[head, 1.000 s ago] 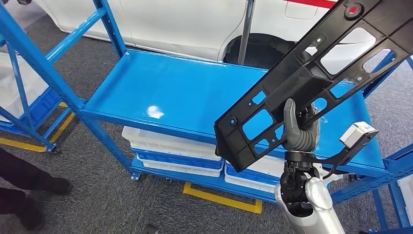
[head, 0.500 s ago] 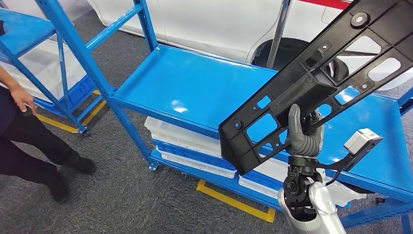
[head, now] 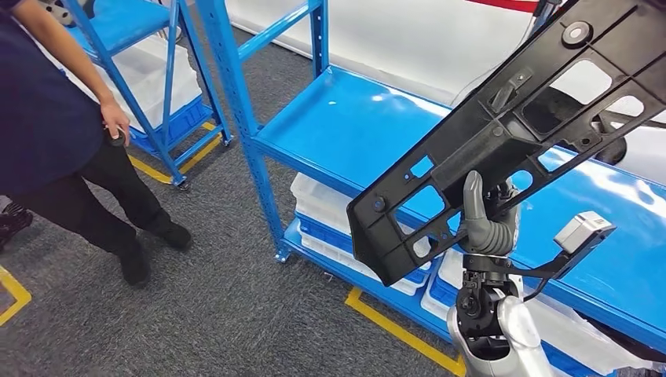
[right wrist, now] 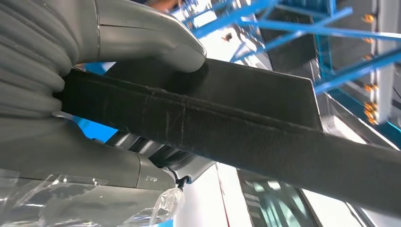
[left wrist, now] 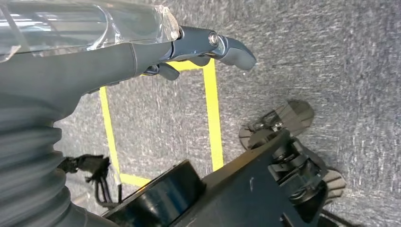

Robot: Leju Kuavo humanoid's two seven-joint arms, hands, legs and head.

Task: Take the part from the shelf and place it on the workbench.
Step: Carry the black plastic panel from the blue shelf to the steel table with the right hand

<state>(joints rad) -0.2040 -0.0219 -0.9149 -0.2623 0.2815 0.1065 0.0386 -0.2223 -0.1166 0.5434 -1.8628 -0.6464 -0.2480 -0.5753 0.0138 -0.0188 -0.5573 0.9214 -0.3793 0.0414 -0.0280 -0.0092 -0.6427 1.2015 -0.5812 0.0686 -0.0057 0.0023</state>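
Shelving in blue, the shelf (head: 345, 129) lies behind and below my right hand (head: 485, 220); white trays (head: 330, 206) sit under it; a person (head: 55, 133) stands well off to my left on grey carpet (head: 196, 314); the black part (head: 503, 133) is raised above the shelf, tilted, gripped by my right hand; my left hand (left wrist: 198, 47) hangs over the carpet, fingers extended, holding nothing.
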